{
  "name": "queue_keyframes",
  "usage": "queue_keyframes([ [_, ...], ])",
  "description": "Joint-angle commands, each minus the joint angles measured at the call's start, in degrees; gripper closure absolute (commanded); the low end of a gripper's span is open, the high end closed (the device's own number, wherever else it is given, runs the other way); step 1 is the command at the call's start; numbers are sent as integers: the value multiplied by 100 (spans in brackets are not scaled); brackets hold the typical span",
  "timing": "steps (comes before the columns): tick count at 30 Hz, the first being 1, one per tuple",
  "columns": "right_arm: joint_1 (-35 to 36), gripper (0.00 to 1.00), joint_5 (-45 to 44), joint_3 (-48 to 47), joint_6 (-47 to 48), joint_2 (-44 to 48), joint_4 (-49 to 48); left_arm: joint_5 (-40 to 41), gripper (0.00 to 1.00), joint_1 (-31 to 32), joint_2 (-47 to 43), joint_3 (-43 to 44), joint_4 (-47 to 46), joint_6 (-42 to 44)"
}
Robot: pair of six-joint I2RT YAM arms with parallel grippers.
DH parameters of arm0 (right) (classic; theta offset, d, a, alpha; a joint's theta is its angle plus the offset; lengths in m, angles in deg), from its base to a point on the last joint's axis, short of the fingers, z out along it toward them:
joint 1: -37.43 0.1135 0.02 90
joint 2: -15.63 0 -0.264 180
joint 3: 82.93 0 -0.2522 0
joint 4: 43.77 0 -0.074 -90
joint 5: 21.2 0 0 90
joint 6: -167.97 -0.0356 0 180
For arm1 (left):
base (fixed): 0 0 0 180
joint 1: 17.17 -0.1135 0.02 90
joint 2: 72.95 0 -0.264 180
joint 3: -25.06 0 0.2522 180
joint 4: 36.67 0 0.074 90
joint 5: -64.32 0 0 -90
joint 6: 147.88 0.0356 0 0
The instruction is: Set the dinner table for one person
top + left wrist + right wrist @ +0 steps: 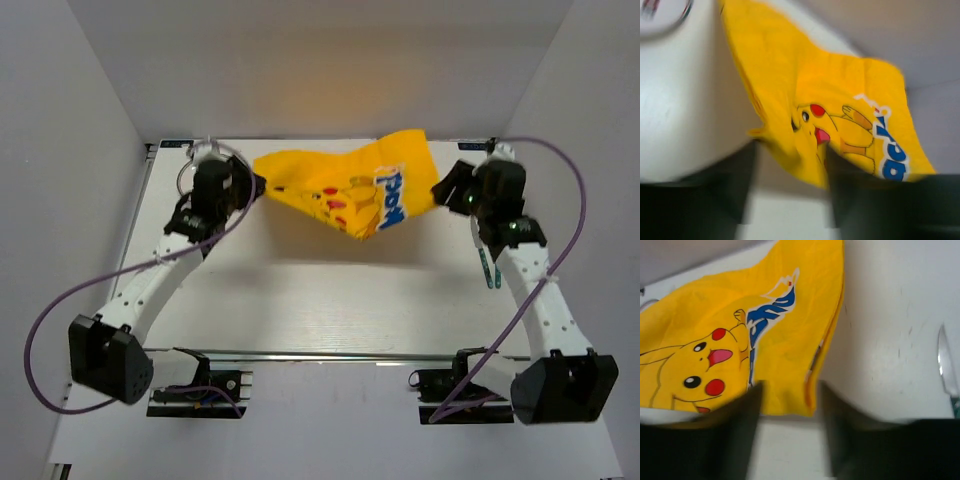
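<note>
A yellow cartoon-printed cloth mat (345, 190) stretches, sagging and rumpled, between my two grippers over the far part of the white dinner table (320, 300). At the mat's left end my left gripper (256, 186) has its jaws apart; a fold of the mat (805, 125) hangs at the fingertips without being pinched. My right gripper (440, 190) is at the mat's right end, open as well. In the right wrist view a corner of the mat (785, 390) lies loose between the spread fingers (747, 415).
A round white plate lies at the far left behind the left wrist and shows as a blurred rim (660, 12). Teal-handled cutlery (488, 265) lies at the right by the right arm, with a knife blade (947, 365) showing. White walls close in three sides.
</note>
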Motion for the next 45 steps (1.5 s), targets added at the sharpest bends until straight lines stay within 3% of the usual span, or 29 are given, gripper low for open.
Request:
queue_keyframes([
  [1, -33, 11, -25, 1403, -471, 884, -766, -35, 7, 105, -825, -1519, -236, -750],
  [2, -51, 11, -209, 1746, -561, 1373, -792, -53, 2, 158, -1027, -1775, -87, -821],
  [3, -51, 11, -393, 2324, -666, 1630, -880, -88, 2, 159, -1499, -2247, 1, -900],
  [5, -60, 11, -439, 2593, -641, 2072, -863, -176, 2, 159, -1888, -2558, 176, -831],
  [9, -7, 11, -299, 2156, -536, 1792, -292, 333, 2, 107, -2049, -1981, 1046, -330],
  [12, 45, 11, 105, 1779, -465, 1099, -423, 3, 2, 106, -1225, -1138, 1303, 144],
  [14, 176, 11, 324, 1261, -272, 46, -126, -236, 2, 106, -242, -330, 1513, 408],
  [16, 300, 11, 430, 40, 130, -1337, 687, -553, 2, 159, 827, 555, 1846, 479],
  [19, 756, 11, -84, -1443, 326, -2869, 1569, -668, 2, 159, 2164, 1636, 2521, 444],
  [23, 1074, 11, -641, -1643, 212, -3499, 1747, -589, 2, 159, 3117, 2317, 3060, 427],
  [29, 1600, 11, -615, -1503, 133, -4176, 1818, -597, 2, 273, 3673, 2241, 3307, 453],
  [33, 1698, 11, -1150, -1413, -130, -4465, 1789, -694, 2, 326, 3769, 1879, 3053, 462],
  [38, 1479, 11, -1407, -2002, -175, -5361, 2151, -870, 2, 440, 4209, 1879, 2903, 462],
  [45, 1022, 11, -1151, -2204, -201, -5714, 2020, -1257, 2, 493, 4842, 2274, 2841, 453],
])
